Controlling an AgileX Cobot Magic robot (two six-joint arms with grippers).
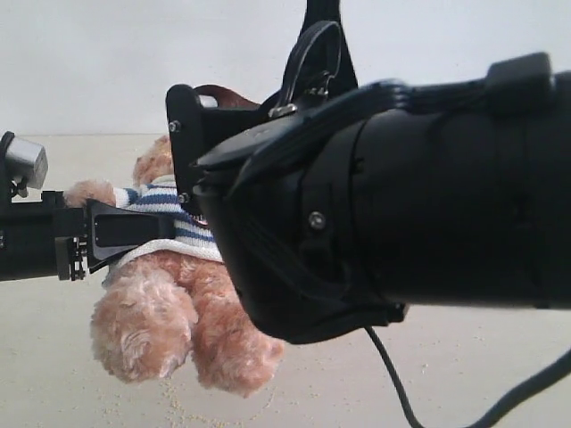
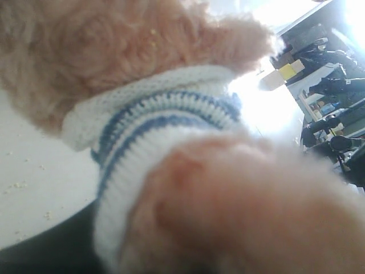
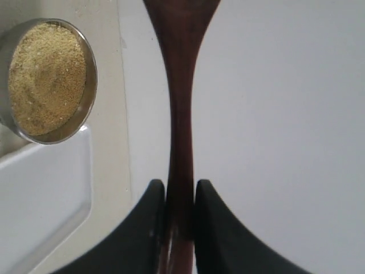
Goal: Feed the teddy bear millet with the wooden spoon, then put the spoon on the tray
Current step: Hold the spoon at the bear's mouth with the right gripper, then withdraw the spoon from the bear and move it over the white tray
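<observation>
Millet [image 3: 47, 77] filled metal bowl [image 3: 91, 85] beside tray [image 3: 45, 194]. Right gripper [image 3: 179, 197] clamped wooden spoon [image 3: 180, 114]; left gripper [image 1: 134, 227] clamped teddy bear. Pale table [image 1: 339, 383] grain-strewn.

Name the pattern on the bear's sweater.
Blue and white stripes on the sweater, clearest in the left wrist view.

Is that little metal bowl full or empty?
Full: the metal bowl holds yellow millet almost up to its rim.

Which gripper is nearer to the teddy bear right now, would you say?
Left. The left gripper is against the teddy bear at its striped sweater; the right gripper holds the wooden spoon, farther off.
</observation>
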